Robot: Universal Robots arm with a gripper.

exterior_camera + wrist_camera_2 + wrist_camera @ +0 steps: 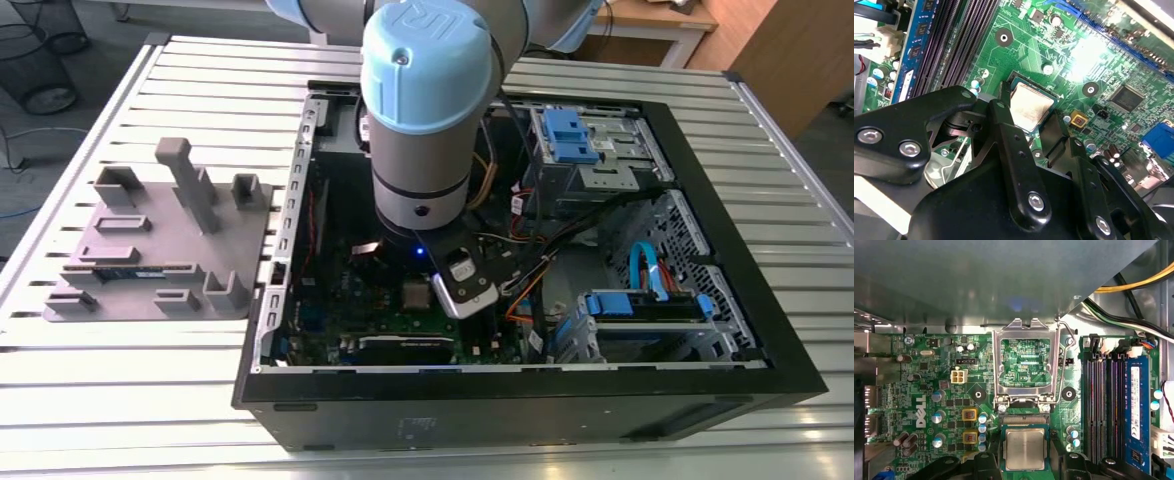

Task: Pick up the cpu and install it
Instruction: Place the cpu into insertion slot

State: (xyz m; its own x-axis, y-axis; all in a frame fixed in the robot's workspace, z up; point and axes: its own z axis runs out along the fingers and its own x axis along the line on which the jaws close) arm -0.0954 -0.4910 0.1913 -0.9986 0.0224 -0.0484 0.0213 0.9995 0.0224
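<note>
Slatted metal table (134, 400) in the exterior view, open computer case (534, 395) on it, arm (427, 120) reaching inside, gripper (458, 290) low over the motherboard (400, 345), second wrist view, cpu (1031, 105) flat in the socket (1029, 80) between the jaws, cannot tell if clamped, first wrist view, cpu (1025, 449) just beside the opened frame (999, 365).

1. In the exterior view the arm (420, 160) is a thick silver-grey cylinder.
2. A rounded pale blue cap (427, 60) closes its joint, with a raised marking moulded into it.
3. A small dark round plug (422, 211) sits low on the cylinder's side, and a blue light (418, 250) glows just below.
4. The gripper (1029, 107) is matte black, built of flat link bars (1014, 150) pinned with silver socket-head screws (1035, 201).
</note>
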